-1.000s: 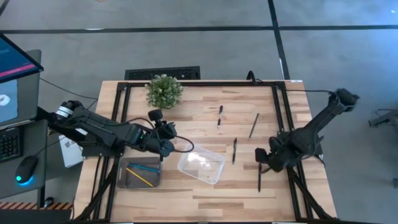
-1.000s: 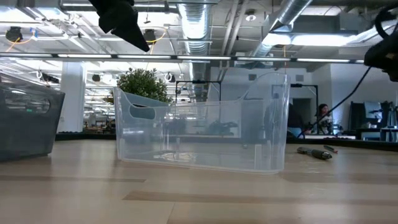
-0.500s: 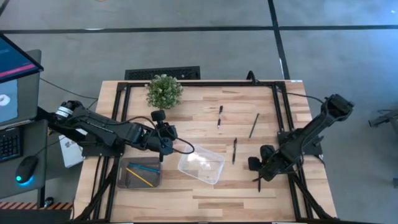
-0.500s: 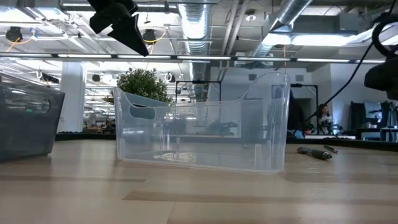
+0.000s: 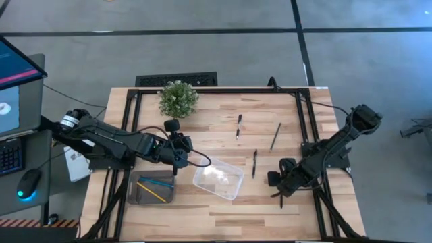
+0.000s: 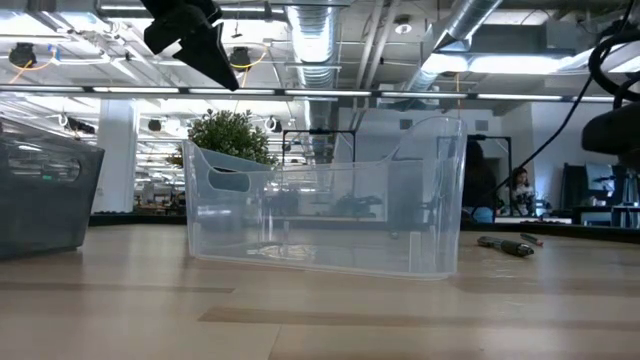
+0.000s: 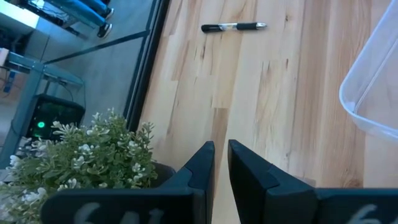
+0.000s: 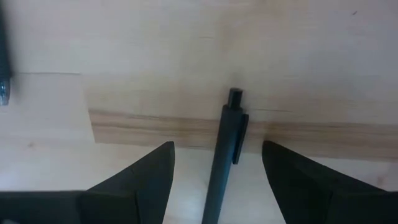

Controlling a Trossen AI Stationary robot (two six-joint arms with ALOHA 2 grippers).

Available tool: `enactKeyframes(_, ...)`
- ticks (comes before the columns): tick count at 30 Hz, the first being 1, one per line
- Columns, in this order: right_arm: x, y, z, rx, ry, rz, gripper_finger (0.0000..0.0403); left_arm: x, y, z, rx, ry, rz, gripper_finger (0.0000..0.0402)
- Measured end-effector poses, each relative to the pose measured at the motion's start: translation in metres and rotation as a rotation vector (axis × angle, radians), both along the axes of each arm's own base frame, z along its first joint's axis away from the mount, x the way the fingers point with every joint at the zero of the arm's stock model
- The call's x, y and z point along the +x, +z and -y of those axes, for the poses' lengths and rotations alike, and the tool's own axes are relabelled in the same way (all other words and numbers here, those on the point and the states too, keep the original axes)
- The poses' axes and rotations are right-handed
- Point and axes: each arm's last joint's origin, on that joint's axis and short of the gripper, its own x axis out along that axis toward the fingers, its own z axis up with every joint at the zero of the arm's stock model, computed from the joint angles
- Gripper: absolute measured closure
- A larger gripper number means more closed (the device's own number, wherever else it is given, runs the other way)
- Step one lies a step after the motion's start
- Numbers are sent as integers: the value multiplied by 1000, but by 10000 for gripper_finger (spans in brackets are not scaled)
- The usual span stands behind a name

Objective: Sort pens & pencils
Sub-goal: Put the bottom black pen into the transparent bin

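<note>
- Nearest the table's front edge, we see our right gripper (image 8: 214, 186) spread wide, low over a black pen (image 8: 222, 155) that lies between its fingers, not yet grasped.
- Our left gripper (image 7: 221, 163) is clenched on nothing, above bare wood behind the grey tray (image 5: 135, 196) holding the yellow pencil (image 5: 153, 193) and blue pencil (image 5: 157, 181); a clear bin (image 5: 233, 185) lies beside.
- Farther off, three pens (image 5: 239, 126) rest on the wood well to the right of the plant (image 5: 178, 98).

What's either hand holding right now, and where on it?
Nothing. The right hand is open, straddling a black pen near its clip end, fingers clear of it. The left hand is nearly shut on nothing, above the table.
</note>
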Motion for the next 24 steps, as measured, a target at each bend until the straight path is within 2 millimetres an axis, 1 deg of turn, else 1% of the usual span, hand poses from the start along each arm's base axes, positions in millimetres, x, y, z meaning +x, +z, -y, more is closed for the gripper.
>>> enactKeyframes(3,0,-1,0,5,-3,-16,135,0,0,0,0,0,0,365)
enactKeyframes(8,1,-7,-2,35,-8,-96,135,0,0,0,4,-4,-4,365)
enactKeyframes(15,4,-8,1,52,-24,-136,142,0,0,0,12,-14,-13,365)
enactKeyframes(19,5,-9,4,62,-26,-152,166,0,0,0,12,-14,-13,365)
enactKeyframes(24,7,-9,8,68,-7,-163,213,0,0,0,12,-14,-13,365)
